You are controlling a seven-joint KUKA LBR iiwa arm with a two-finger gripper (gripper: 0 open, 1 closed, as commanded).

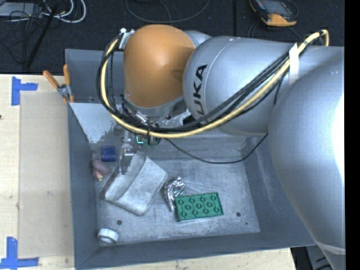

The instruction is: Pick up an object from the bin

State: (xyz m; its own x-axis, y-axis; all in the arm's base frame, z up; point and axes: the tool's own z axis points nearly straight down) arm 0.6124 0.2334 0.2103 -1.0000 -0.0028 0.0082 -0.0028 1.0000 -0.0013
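The hand [124, 159] is low in the bin [247, 167], over the upper left edge of a pale grey pad [138, 187]. I cannot tell how far open it is or whether it touches the pad, and nothing shows in its hold. I judge this the reach, before any grasp.

Just left of the hand sit a blue block [108, 153] and a pinkish lump [100, 169]. Below and to its right, a foil wad [173, 193] touches a green studded plate [198, 206]. A white cap [107, 235] lies well below.

The next move calls for settling round one thing and closing. The floor is scuffed grey metal, and the wall to the hand's left is near, leaving scant room there.
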